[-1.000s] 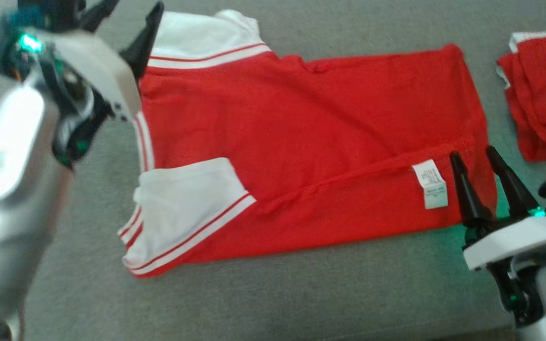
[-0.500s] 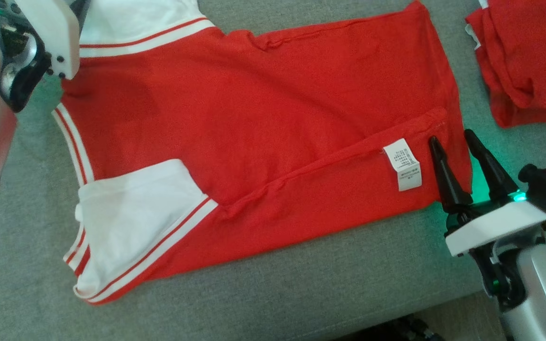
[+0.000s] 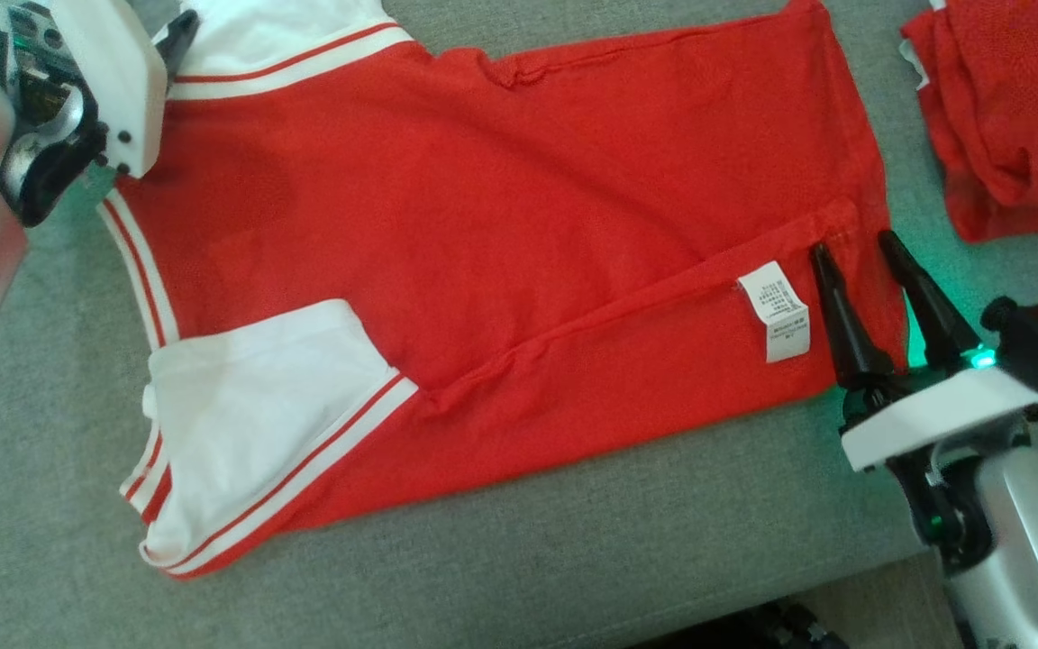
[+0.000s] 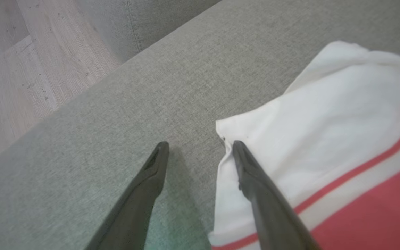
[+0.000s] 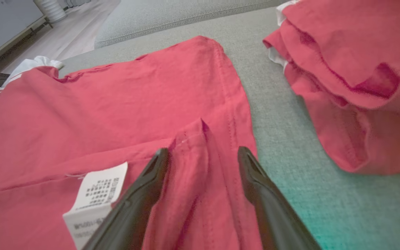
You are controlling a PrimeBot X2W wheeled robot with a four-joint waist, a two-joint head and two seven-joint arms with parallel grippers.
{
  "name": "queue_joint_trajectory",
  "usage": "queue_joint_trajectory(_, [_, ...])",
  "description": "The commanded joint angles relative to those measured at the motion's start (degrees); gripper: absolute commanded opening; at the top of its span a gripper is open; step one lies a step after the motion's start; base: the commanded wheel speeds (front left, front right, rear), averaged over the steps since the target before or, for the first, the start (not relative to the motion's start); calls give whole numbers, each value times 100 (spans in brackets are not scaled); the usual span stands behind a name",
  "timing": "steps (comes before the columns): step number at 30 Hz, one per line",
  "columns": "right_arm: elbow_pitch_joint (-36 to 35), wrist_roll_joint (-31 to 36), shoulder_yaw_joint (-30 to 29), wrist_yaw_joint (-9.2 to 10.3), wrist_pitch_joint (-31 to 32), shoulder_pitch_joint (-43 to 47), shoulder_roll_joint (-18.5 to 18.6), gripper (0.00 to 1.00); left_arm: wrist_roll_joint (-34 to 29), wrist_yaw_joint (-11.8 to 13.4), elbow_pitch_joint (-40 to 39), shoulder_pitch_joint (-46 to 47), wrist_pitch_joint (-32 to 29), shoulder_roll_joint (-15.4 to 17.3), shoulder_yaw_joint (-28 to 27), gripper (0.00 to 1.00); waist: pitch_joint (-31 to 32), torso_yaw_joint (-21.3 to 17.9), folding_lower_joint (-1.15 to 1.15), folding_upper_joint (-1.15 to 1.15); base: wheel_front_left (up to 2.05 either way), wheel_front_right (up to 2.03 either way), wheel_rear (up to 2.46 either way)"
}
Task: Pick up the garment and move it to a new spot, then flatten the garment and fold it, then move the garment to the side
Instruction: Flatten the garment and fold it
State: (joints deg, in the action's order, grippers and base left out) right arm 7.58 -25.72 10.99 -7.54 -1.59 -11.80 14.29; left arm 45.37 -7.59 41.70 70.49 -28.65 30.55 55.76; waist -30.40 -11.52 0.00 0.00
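In the left wrist view, your left gripper is spread wide and grasping nothing. One finger rests over the bare grey cushion and the other lies along the edge of the white sleeve of the garment, so slide further onto that corner before you close or you will likely catch only the rim. In the right wrist view, your right gripper is also released. Its fingers straddle a raised ridge of red cloth at the hem corner, just beside the care label. Go low enough to take every layer of that ridge, and stay away from the second red pile lying apart on the cushion. In the head view, the garment lies spread across the cushion with its near long edge turned over, and a gripper sits at each end. This looks like the start of a fold, so close both hands together, then lift evenly to keep the cloth taut and the turned edge from falling open.
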Motion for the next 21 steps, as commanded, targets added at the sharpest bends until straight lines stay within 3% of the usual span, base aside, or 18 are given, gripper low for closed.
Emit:
queue_joint_trajectory(1, [-139, -39, 97, 5, -88, -24, 75, 100, 93, 10, -140, 192, -51, 250, -11, 48, -24, -18, 0, 0, 0, 0, 0])
queue_joint_trajectory(5, [-117, -61, 105, 5, -114, -41, 99, 100, 246, 10, -237, 225, -45, 293, 213, 42, -58, -48, 0, 0, 0, 0, 0])
queue_joint_trajectory(11, [-55, -79, 145, 5, -155, -101, 87, 100, 568, 10, -368, 343, 16, 376, 579, 41, -113, -132, 0, 0, 0, 0, 0])
queue_joint_trajectory(12, [-44, -83, 157, 5, -161, -113, 82, 100, 626, 10, -383, 363, 12, 385, 637, 36, -117, -146, 0, 0, 0, 0, 0])
queue_joint_trajectory(13, [-32, -87, 168, 5, -169, -124, 78, 100, 669, 10, -404, 387, 23, 395, 699, 12, -120, -157, 0, 0, 0, 0, 0])
queue_joint_trajectory(14, [-18, -93, 174, 5, -179, -132, 76, 100, 707, 10, -443, 409, 45, 407, 774, 0, -120, -164, 0, 0, 0, 0, 0])
queue_joint_trajectory(21, [15, -125, 160, 5, -234, -218, 129, 100, 707, 10, -497, 686, 856, 507, 1103, 0, -4, -121, 0, 0, 0, 0, 0])
